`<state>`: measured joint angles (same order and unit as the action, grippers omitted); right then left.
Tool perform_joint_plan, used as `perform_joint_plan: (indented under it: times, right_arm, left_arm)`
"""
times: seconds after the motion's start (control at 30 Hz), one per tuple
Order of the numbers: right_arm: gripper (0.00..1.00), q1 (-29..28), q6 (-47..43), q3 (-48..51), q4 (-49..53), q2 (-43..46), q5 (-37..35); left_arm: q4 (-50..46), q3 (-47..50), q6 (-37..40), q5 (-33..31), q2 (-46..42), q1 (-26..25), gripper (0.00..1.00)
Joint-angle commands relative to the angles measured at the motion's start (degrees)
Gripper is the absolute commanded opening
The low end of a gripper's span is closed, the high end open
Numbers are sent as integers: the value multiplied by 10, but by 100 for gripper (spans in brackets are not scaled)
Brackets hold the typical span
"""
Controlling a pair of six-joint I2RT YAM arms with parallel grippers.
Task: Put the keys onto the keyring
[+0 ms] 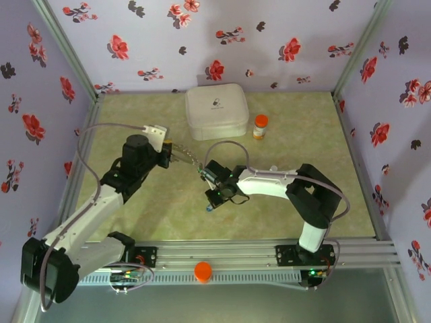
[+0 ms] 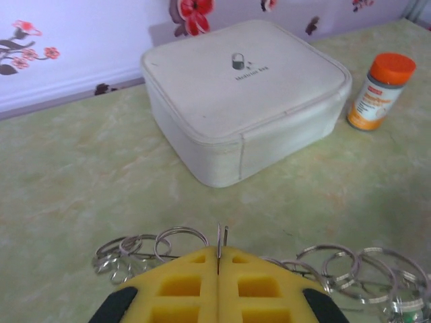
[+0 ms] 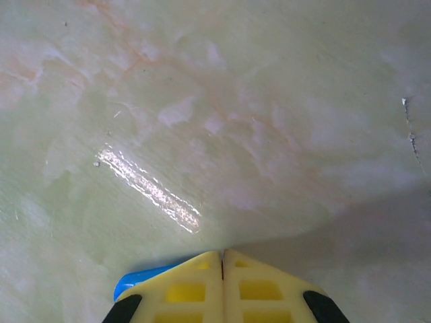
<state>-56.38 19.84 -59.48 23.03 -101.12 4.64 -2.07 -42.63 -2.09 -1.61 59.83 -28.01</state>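
Left gripper (image 2: pixel 219 252): yellow fingers pressed together, clamped on a thin wire of the grey metal chain-like keyring (image 2: pixel 225 235). Linked loops of the keyring trail out to both sides of the fingers, well above the table. In the top view the left gripper (image 1: pixel 174 157) sits left of centre and the keyring (image 1: pixel 188 161) runs as a thin line from it toward the right arm's wrist.

Right gripper (image 3: pixel 223 256): yellow fingers shut, seam closed with no gap, pointing steeply down at the pale green marbled table (image 3: pixel 269 101). A small key with a blue plastic head (image 3: pixel 138 282) pokes out from under its left finger. Cannot tell whether the blue key is pinched or just lies beneath the finger. In the top view a blue speck (image 1: pixel 210 207) shows just below the right arm's wrist, near the table's middle.

A white square soft case with rounded corners (image 1: pixel 217 111) lies flat at the back of the table, ahead of the left gripper and well apart from it; the left wrist view shows its top with a small capsule logo (image 2: pixel 242 101). A small pill bottle with an orange cap (image 1: pixel 260 126) stands upright just beside the case's right side, not touching it (image 2: pixel 380 91).
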Motion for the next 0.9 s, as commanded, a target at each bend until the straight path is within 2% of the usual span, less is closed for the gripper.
perform_joint_plan:
  times: [0.0,0.17,0.33,0.87]
  right_arm:
    - [0,3,25,7,0,14,-18]
    - [9,4,29,3,15,10,-25]
    - [12,4,22,-6,36,7,-30]
    - [15,4,29,-20,61,16,-21]
  left_arm:
    - [46,-7,24,5,12,-13,0]
    - [50,-8,29,0,20,-21,0]
    - [56,-7,30,-2,24,-22,0]
    - [53,-6,37,-3,24,-24,0]
